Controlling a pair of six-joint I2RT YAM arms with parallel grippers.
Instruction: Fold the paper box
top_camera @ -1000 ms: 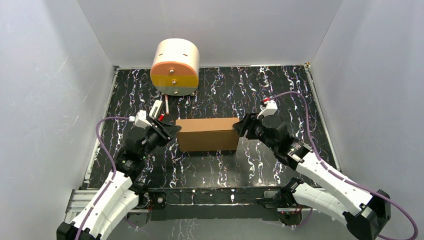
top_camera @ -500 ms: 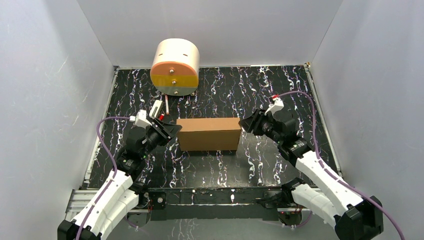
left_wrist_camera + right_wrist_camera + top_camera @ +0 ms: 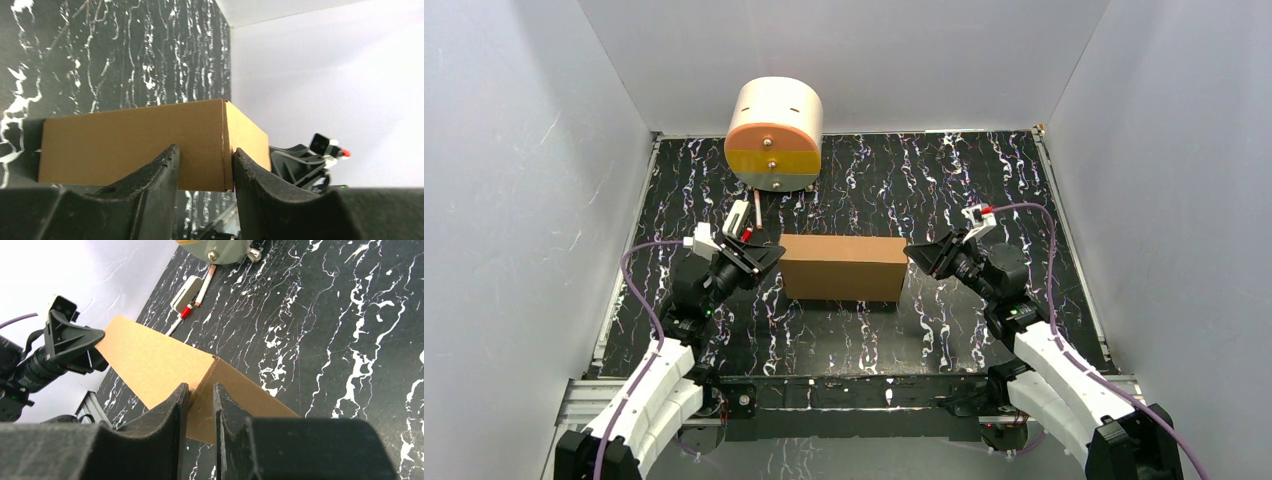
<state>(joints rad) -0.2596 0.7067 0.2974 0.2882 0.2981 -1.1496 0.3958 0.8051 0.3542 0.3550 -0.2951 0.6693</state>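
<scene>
The paper box (image 3: 842, 266) is a closed brown cardboard box lying flat in the middle of the table. My left gripper (image 3: 774, 256) is at its left end, jaws part open with the box's corner between them. In the left wrist view the box's corner shows between the fingertips (image 3: 204, 150). My right gripper (image 3: 911, 250) is at the box's right end, just off it. In the right wrist view the gripper (image 3: 201, 386) has a narrow gap, is empty, and points at the box's corner (image 3: 150, 362).
A cream cylinder (image 3: 774, 135) with an orange and yellow front stands at the back left. A small white item (image 3: 737, 214) and a pen (image 3: 755, 208) lie between it and the box. Grey walls enclose the black marbled table (image 3: 984, 180).
My right gripper has closed most of the way, still at the box's right end. The left gripper has barely moved. The box has stayed put.
</scene>
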